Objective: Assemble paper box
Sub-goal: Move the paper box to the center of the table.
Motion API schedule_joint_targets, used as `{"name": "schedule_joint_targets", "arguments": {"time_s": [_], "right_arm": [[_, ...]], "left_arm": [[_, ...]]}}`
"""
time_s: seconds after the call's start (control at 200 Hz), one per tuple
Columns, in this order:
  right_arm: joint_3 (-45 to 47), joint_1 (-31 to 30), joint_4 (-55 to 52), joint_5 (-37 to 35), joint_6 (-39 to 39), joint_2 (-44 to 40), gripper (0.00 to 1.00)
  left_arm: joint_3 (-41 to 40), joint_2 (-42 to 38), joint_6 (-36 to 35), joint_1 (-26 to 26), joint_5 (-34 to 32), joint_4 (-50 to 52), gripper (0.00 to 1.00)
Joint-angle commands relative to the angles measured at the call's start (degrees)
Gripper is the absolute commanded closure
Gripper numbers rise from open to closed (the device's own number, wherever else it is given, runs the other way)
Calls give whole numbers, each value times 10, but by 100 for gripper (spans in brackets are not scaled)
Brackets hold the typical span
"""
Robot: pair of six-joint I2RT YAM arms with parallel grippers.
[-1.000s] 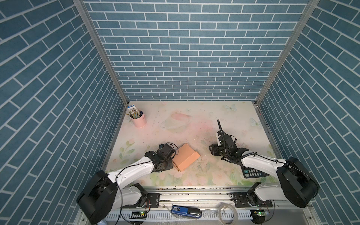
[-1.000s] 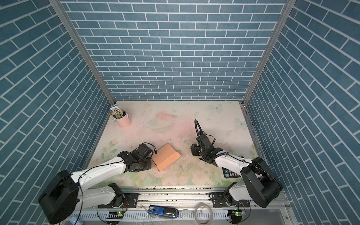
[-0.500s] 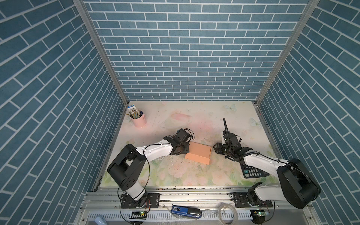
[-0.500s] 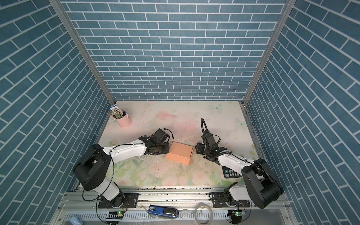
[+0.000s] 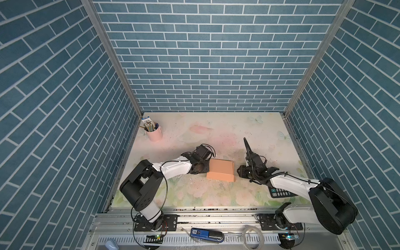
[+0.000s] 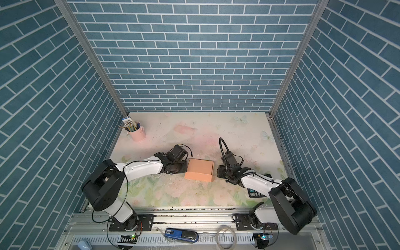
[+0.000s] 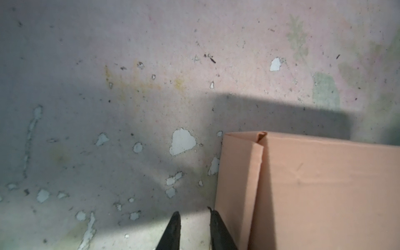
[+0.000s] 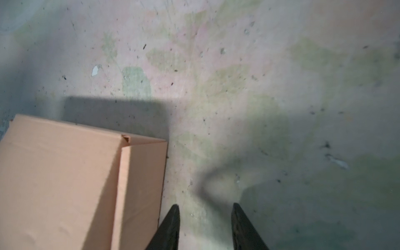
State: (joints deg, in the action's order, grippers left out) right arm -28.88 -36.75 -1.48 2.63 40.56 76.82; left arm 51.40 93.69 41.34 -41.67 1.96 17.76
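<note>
Squaring the folded paper box [image 5: 220, 171]: left tool [image 7: 194, 213] and right tool [image 8: 205, 205] flank its ends, jaws parted, empty. Even inward pressure from both would likely prevent skidding.

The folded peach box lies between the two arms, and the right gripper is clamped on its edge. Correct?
Not quite: the right gripper holds nothing. The right wrist view shows its fingers apart over the bare table, just beside the paper box, not clamped on it. The rest stands.
</note>
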Motion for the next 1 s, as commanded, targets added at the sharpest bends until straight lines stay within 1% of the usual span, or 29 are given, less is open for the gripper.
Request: {"name": "schedule_joint_targets", "arguments": {"time_s": [0.0, 0.175, 0.35, 0.575, 0.78, 0.9, 0.995], "right_arm": [[-29, -15, 0, -5, 29, 32, 60], [-69, -15, 3, -1, 26, 77, 60], [-127, -9, -9, -3, 6, 130, 60], [-205, 18, -16, 9, -18, 205, 60], [-287, 51, -28, 20, -40, 273, 60], [-312, 71, -42, 20, -58, 279, 60], [-296, 89, -47, 18, -69, 252, 59]], "left_arm": [[13, 14, -11, -4, 9, -9, 73], [26, 25, -18, -4, 11, -10, 72], [60, 50, -33, 4, 11, -1, 72], [116, 99, -61, 45, 28, 1, 72], [175, 147, -90, 82, 36, 18, 69], [188, 153, -100, 105, 37, 28, 66], [179, 136, -103, 117, 35, 32, 65]]}}
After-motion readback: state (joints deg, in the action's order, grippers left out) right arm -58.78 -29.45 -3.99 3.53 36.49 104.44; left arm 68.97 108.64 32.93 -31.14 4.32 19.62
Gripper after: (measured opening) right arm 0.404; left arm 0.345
